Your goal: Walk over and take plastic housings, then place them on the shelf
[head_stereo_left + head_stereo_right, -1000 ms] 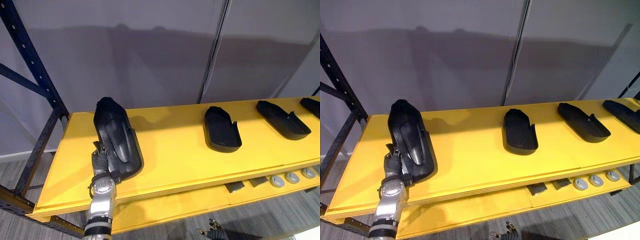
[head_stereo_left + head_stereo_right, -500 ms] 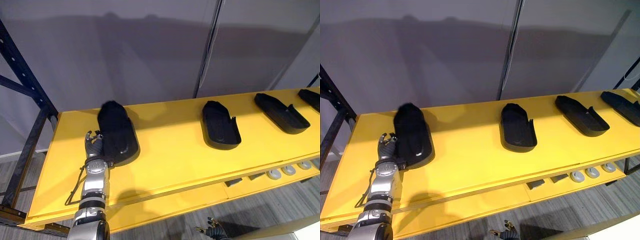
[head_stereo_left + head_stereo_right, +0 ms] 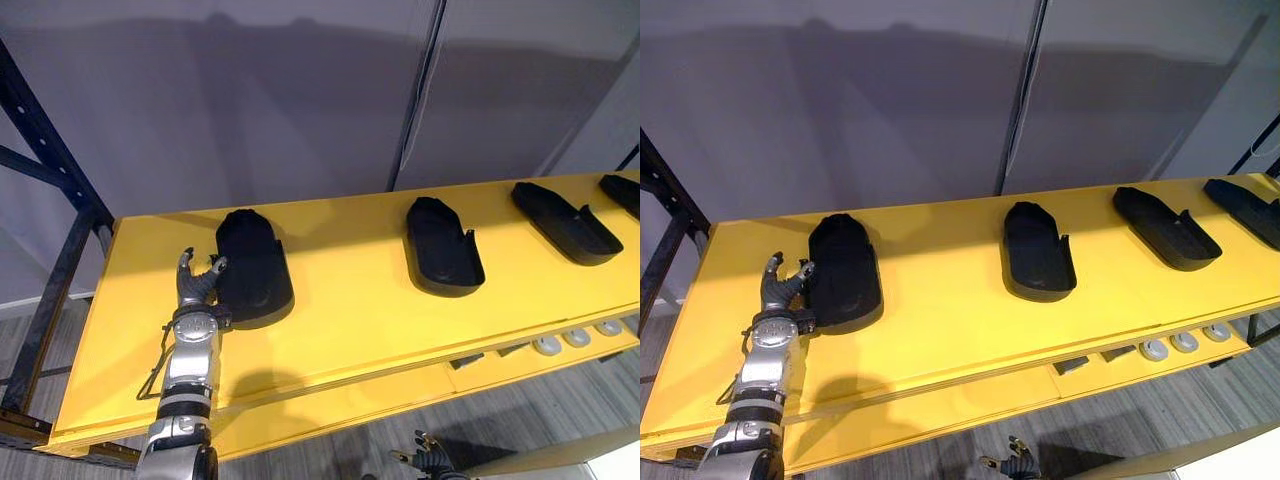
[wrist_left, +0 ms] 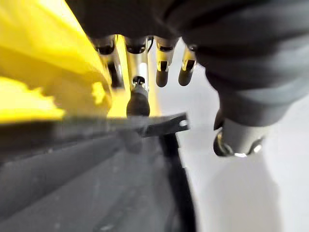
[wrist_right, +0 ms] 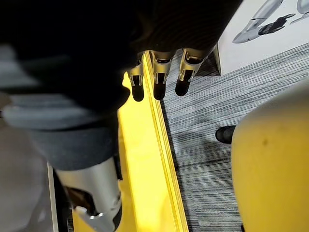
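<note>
A black plastic housing (image 3: 255, 265) lies flat on the yellow shelf board (image 3: 350, 320), towards its left end. My left hand (image 3: 196, 288) is just left of it, fingers straight and spread, fingertips at the housing's left edge and holding nothing. In the left wrist view its fingers (image 4: 139, 99) point out straight past the yellow board. My right hand (image 3: 430, 466) hangs low below the shelf's front edge. Its fingers (image 5: 157, 79) are straight and empty over the grey floor.
Three more black housings (image 3: 443, 245) (image 3: 565, 222) (image 3: 622, 190) lie in a row to the right on the same board. Grey round parts (image 3: 578, 338) sit on a lower yellow shelf. A dark rack upright (image 3: 50, 160) stands at the left, with a grey wall behind.
My left hand has let go of the housing and opened. The housing went from tilted up in the hand to lying flat on the shelf. The camera has shifted.
</note>
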Tool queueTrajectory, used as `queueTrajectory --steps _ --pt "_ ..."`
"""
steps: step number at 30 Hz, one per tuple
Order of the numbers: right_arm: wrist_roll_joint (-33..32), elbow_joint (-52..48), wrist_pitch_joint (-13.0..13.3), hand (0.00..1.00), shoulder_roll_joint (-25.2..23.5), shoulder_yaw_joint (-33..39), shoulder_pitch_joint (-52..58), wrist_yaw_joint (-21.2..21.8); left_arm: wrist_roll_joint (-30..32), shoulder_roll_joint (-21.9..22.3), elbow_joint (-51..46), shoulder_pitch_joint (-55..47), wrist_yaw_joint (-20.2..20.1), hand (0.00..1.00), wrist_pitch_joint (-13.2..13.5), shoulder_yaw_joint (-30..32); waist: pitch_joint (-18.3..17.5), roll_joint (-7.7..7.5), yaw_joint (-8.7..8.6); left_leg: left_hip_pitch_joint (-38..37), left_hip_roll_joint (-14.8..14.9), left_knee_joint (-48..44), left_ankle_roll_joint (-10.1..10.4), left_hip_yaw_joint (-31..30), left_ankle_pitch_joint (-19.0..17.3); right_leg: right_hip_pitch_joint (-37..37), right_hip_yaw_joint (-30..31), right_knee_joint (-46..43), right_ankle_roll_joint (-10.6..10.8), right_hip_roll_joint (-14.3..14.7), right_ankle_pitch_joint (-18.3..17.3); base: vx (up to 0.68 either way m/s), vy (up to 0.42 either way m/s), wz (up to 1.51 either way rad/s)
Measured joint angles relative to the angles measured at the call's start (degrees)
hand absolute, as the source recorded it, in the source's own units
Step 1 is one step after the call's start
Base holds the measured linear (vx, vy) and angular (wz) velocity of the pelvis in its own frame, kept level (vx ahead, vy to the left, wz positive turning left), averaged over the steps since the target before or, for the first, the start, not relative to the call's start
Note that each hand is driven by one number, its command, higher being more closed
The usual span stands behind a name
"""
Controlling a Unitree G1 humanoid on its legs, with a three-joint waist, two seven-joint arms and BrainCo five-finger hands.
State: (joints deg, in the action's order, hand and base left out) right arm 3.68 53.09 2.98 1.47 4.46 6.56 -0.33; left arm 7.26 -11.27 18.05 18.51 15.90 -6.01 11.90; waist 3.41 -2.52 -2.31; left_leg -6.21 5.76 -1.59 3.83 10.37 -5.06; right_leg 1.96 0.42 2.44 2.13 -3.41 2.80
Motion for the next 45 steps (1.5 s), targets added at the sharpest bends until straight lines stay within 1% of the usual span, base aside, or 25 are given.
queueTrajectory --steps 2,3,4,5,7,8,10,11,13,14,16,20,23,27,30,34,38,42,45 --pt "0.0 0.1 0.0 0.0 0.0 0.0 0.1 0.3 2.9 2.4 -10.9 -3.8 0.8 0.0 0.3 -1.7 0.1 -0.03 0.62 0.0 0.1 -0.4 -0.1 -0.2 -0.2 -0.2 0.3 -1.1 0.4 0.0 -0.5 0.01 0.01 0.06" --pt "0.0 0.1 0.0 0.0 0.0 0.0 0.1 0.3 3.7 2.8 -13.5 -4.7 1.3 0.0 0.6 -2.5 0.1 -0.05 0.66 0.1 0.1 -0.7 -0.1 -0.5 -0.4 -0.2 0.3 -1.6 0.7 -0.1 -0.8 0.0 0.009 0.1" --pt "0.0 0.1 0.0 0.0 0.0 0.0 0.2 0.4 4.9 3.6 -18.9 -6.7 1.6 0.0 1.1 -4.5 0.1 -0.03 0.79 0.1 0.3 -1.4 -0.1 -0.6 -0.9 -0.1 0.4 -2.6 0.8 0.0 -1.4 -0.01 0.011 0.07" --pt "0.0 0.0 0.0 0.0 0.0 0.0 0.4 0.4 6.1 4.4 -24.0 -8.5 1.8 0.0 2.2 -6.4 0.1 -0.04 1.3 0.1 0.3 -2.5 0.0 -0.7 -1.7 -0.2 0.5 -3.8 0.9 -0.1 -2.3 -0.01 0.011 0.03" --pt "-0.1 -0.3 0.1 0.0 0.0 -0.1 0.8 0.4 7.7 5.8 -29.4 -10.9 2.1 0.0 3.8 -8.7 0.1 0.0 1.79 0.2 0.4 -3.8 -0.1 -0.6 -2.5 -0.3 0.7 -4.9 1.0 -0.1 -3.0 0.0 0.0 0.0" --pt "-0.1 -0.9 0.2 0.0 0.0 -0.2 1.2 0.4 8.7 7.4 -33.7 -13.4 2.2 1.0 5.7 -10.3 0.1 0.02 1.92 0.6 0.5 -4.8 -0.1 -0.6 -3.2 -0.6 0.7 -5.9 1.2 -0.2 -3.6 -0.03 0.019 -0.01" --pt "-0.1 -1.2 0.4 0.0 -0.1 -0.2 1.4 0.4 8.7 8.6 -37.0 -16.1 2.2 1.0 7.3 -11.8 0.1 0.01 2.02 1.1 0.6 -5.8 -0.3 -0.6 -3.8 -0.9 0.8 -6.3 1.0 -0.2 -3.9 -0.01 0.009 -0.03" --pt "-0.1 -1.8 0.4 0.0 -0.1 -0.2 1.9 0.3 8.6 9.3 -38.6 -18.4 2.1 1.0 8.4 -13.5 0.0 0.01 2.18 1.1 0.6 -6.2 -0.3 -0.4 -4.0 -0.9 1.0 -6.4 1.2 -0.2 -3.9 -0.01 0.022 -0.06" --pt "-0.1 -2.2 0.6 0.0 -0.1 -0.3 2.4 0.3 8.6 10.1 -40.2 -21.6 1.6 1.0 9.7 -16.3 0.0 0.0 2.7 1.2 0.7 -6.8 -0.3 0.0 -4.5 -1.0 1.2 -6.8 1.4 -0.2 -4.1 0.0 0.021 -0.07" --pt "-0.1 -2.2 0.7 0.0 -0.1 -0.3 2.5 0.2 8.3 10.6 -40.7 -23.7 0.7 1.0 10.5 -18.5 0.0 -0.01 3.24 1.2 0.7 -7.2 -0.3 0.3 -4.9 -1.0 1.4 -7.0 1.5 -0.2 -4.2 0.0 0.025 -0.07" --pt "0.0 -2.3 0.7 0.0 -0.1 -0.6 2.5 0.1 7.4 11.1 -40.8 -26.8 -0.8 1.0 12.1 -21.5 0.0 -0.04 3.36 1.8 0.8 -8.2 -0.4 0.4 -5.5 -1.1 1.4 -7.0 1.6 -0.3 -4.3 0.0 0.013 -0.02" --pt "0.0 -3.2 0.7 0.0 -0.4 -0.6 3.1 -0.7 5.7 11.6 -39.8 -30.7 -3.0 1.0 12.8 -24.2 -0.2 -0.31 3.4 2.9 0.7 -9.2 -0.5 0.6 -5.8 -2.0 1.5 -7.2 1.7 -0.4 -4.3 0.0 0.0 0.0" --pt "0.0 -3.3 0.7 0.0 -0.5 -0.6 3.5 -1.1 5.8 11.8 -36.3 -30.8 -4.5 1.0 12.9 -24.3 -0.4 -0.44 4.01 2.9 0.8 -9.3 -0.5 0.7 -5.9 -2.0 1.5 -7.3 1.7 -0.4 -4.3 0.0 0.0 0.0" --pt "0.0 -4.5 0.7 0.0 -0.7 -0.6 4.5 -1.9 6.2 12.3 -30.3 -30.7 -5.0 1.0 12.6 -24.7 -0.6 -0.52 4.7 2.9 1.0 -9.5 -0.5 1.0 -6.1 -2.0 1.6 -7.5 1.7 -0.3 -4.3 -0.01 0.001 -0.01" --pt "0.0 -4.5 0.7 0.0 -0.7 -0.6 4.7 -1.9 7.8 12.5 -24.4 -30.5 -5.0 1.0 11.5 -24.6 -1.1 -0.39 4.66 2.7 1.2 -9.4 -0.5 1.6 -6.2 -2.2 1.8 -7.6 1.7 -0.3 -4.3 -0.03 -0.002 -0.08" --pt "0.0 -4.5 0.7 0.0 -0.8 -0.7 5.4 -2.2 10.4 12.7 -16.4 -30.4 -5.0 1.0 9.6 -23.7 -2.9 0.13 4.51 1.9 1.3 -8.1 -0.3 2.4 -5.9 -2.2 2.1 -7.1 1.8 -0.2 -4.3 0.01 -0.003 -0.09" --pt "0.0 -4.3 0.6 0.0 -0.8 -0.6 5.7 -2.5 11.2 12.8 -13.9 -28.3 -4.7 1.0 9.7 -22.2 -3.8 0.33 4.45 0.8 1.2 -5.7 0.0 2.8 -5.0 -2.0 2.1 -6.3 1.7 -0.1 -4.3 0.02 -0.009 -0.03" --pt "0.1 -3.9 0.6 0.0 -0.8 -0.6 5.6 -2.7 12.2 12.8 -11.2 -25.5 -3.6 1.0 9.8 -21.1 -4.2 0.43 4.32 -0.1 1.1 -3.7 0.3 2.9 -4.0 -1.5 1.9 -5.1 1.6 0.0 -4.0 0.04 -0.012 0.0" --pt "0.1 -3.1 0.6 0.0 -0.8 -0.6 4.9 -2.8 12.2 12.8 -9.2 -23.9 -2.5 1.0 9.8 -19.9 -4.3 0.68 3.37 -1.1 1.0 -2.4 0.5 2.8 -3.4 -0.3 1.6 -3.7 1.6 0.1 -3.5 0.01 -0.002 0.03"
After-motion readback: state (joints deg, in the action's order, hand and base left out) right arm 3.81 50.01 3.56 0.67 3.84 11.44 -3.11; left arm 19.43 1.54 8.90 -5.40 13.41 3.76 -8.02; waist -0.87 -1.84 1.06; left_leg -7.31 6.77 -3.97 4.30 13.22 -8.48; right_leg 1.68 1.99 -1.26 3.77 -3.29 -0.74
